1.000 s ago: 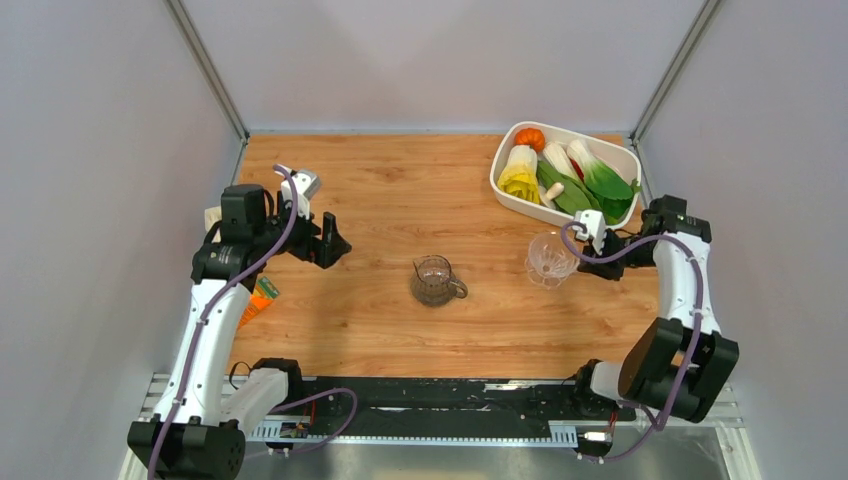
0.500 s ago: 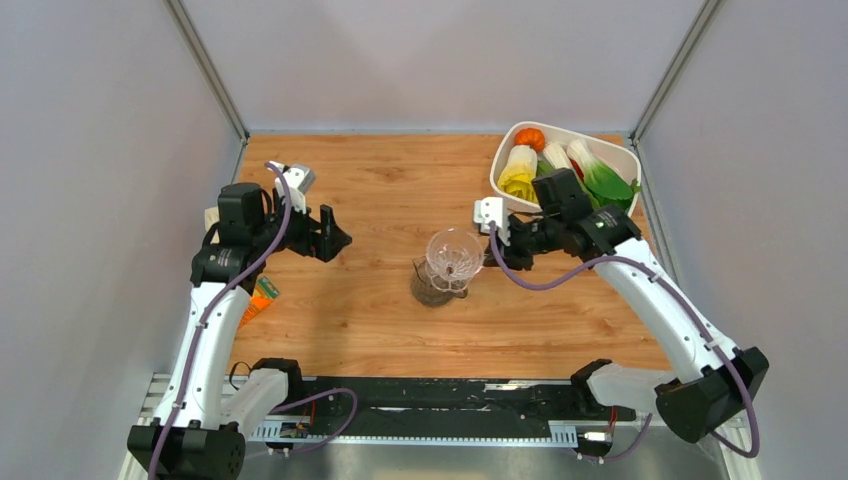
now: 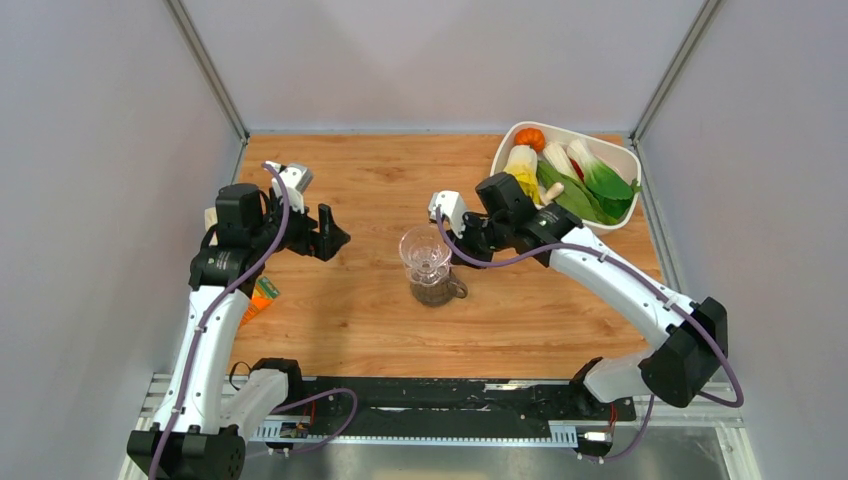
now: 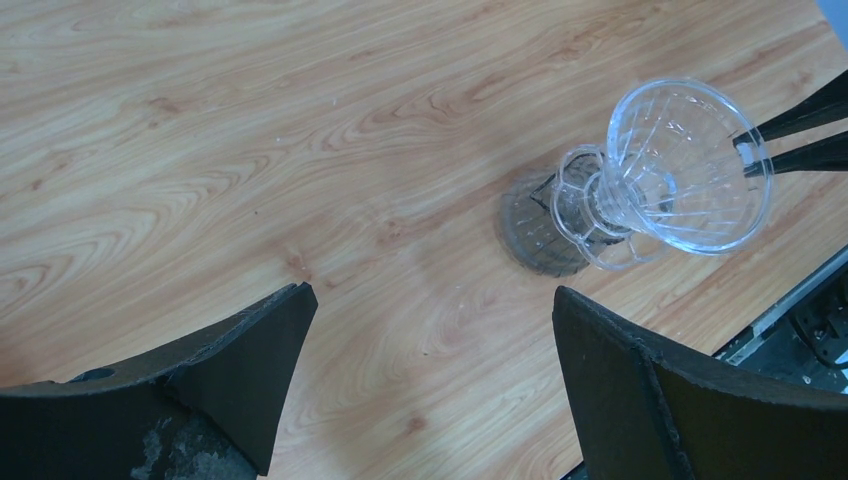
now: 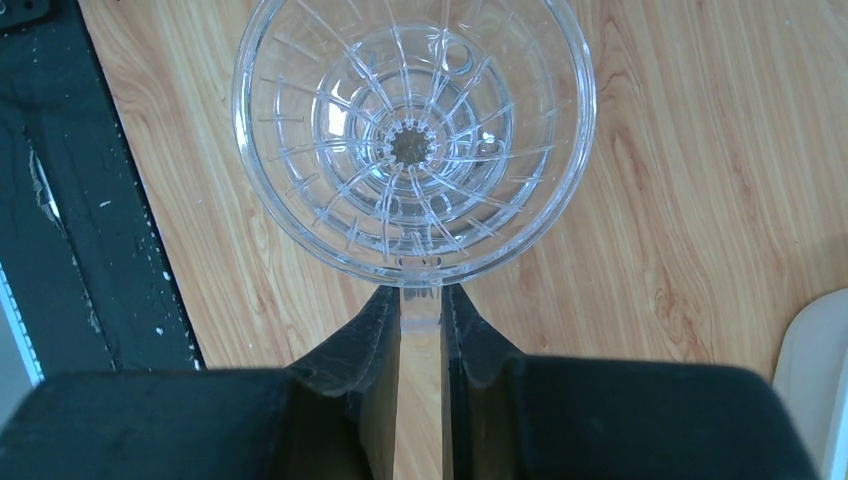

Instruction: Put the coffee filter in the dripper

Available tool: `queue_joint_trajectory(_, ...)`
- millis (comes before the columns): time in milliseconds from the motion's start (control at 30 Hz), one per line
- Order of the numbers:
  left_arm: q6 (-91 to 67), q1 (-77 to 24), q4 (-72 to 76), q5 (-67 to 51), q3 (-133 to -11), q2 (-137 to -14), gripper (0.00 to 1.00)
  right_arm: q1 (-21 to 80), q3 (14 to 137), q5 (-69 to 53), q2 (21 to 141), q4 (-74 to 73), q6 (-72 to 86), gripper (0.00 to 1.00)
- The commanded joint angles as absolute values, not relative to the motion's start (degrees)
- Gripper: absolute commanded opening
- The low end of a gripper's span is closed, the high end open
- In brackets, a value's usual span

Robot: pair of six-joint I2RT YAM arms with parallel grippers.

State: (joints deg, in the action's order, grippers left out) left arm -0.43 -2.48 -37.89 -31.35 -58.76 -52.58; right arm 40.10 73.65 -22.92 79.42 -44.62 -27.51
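Observation:
The clear ribbed dripper hangs over the small glass jug at the table's middle. My right gripper is shut on the dripper's clear handle tab, seen in the right wrist view with the dripper's bowl just ahead of the fingers. My left gripper is open and empty, above bare table left of the jug. The left wrist view shows the left gripper, the dripper and the jug. I cannot make out the white coffee filter in any view.
A white bin of toy vegetables stands at the back right, behind the right arm. A flat orange packet lies at the left edge under the left arm. A black rail runs along the near edge.
My right gripper has carried the dripper from the right side of the table leftward to above the jug. The left arm has barely moved.

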Motion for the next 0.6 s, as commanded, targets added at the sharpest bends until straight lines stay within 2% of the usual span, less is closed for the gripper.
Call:
queue_joint_trajectory(0,-1.0,-2.1,-36.2,-31.2,-58.5,-51.6,1.00,40.9,71.6,-19.6,78.0,-37.3,-20.6,0.00)
queue_joint_trajectory(567,-0.8,-2.1,-35.9,-31.1,-58.4,-52.3,1.00,41.4,64.2,-16.3,74.2,-33.1,-17.6,0.00)
